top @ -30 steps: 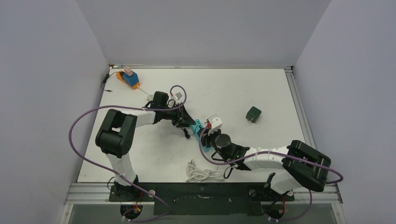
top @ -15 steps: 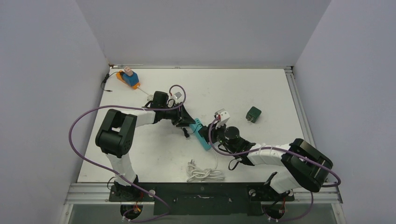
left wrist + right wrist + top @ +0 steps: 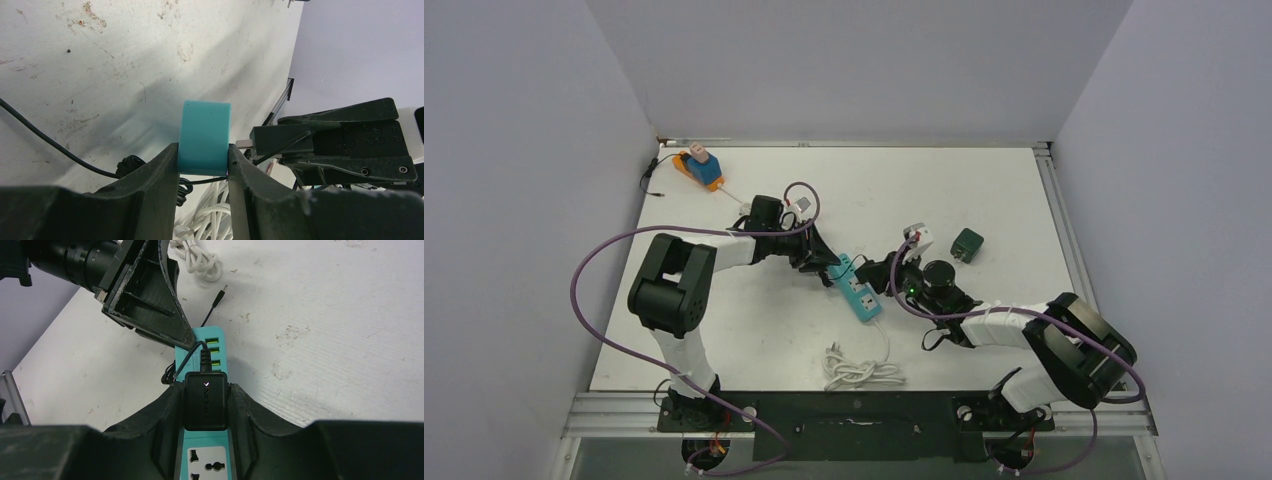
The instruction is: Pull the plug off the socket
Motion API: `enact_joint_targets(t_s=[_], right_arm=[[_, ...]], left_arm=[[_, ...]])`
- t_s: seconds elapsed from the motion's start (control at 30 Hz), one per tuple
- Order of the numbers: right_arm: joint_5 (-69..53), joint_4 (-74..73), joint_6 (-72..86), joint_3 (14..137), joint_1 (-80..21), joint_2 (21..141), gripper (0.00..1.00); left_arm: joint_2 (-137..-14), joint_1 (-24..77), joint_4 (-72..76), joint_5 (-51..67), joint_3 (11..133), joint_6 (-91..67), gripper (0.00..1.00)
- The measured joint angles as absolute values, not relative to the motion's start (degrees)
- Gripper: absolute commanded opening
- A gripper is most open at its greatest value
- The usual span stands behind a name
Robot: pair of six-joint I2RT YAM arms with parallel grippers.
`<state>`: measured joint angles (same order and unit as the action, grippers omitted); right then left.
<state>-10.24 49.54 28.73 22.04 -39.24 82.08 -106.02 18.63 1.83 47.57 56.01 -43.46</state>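
The plug [image 3: 703, 163], a blue cube with a pale top, sits on the socket [image 3: 684, 167], an orange strip at the table's far left corner; neither gripper is near them. My left gripper [image 3: 203, 156] is shut on the end of a teal power strip [image 3: 205, 134] in mid-table [image 3: 861, 297]. My right gripper [image 3: 206, 392] is shut on a small black block [image 3: 206, 401] on a thin black wire, held over the teal strip's [image 3: 208, 342] end with the green ports. Whether the block's pins still sit in the strip is hidden.
A dark green cube [image 3: 967, 243] lies right of the grippers. A coiled white cable [image 3: 859, 372] lies near the front edge. A thin black wire with a barrel tip [image 3: 220, 291] trails beside the teal strip. Grey walls close in the table on three sides.
My right arm has shifted a little to the right with the black block, uncovering the teal strip's white outlets. My left gripper has kept its hold on the strip's end.
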Motion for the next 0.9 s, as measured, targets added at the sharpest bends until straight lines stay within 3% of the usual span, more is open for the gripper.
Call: enact_joint_targets(t_s=[0.53,0.7,0.9], right_arm=[[-5.1,45.5,25.1,21.2,-41.6,76.4,0.05],[4.4,40.7,23.7,19.8,-39.8,66.6,0.05],[25.0,33.6,23.0,18.2,-38.7,54.0,0.05]], left_arm=[[-106.0,18.6,0.4,47.0,56.5,-43.2,0.00],[-106.0,18.5,-0.6,46.8,56.7,-43.1,0.00],[-106.0,18.5,-1.1,46.7,56.9,-43.0,0.00]])
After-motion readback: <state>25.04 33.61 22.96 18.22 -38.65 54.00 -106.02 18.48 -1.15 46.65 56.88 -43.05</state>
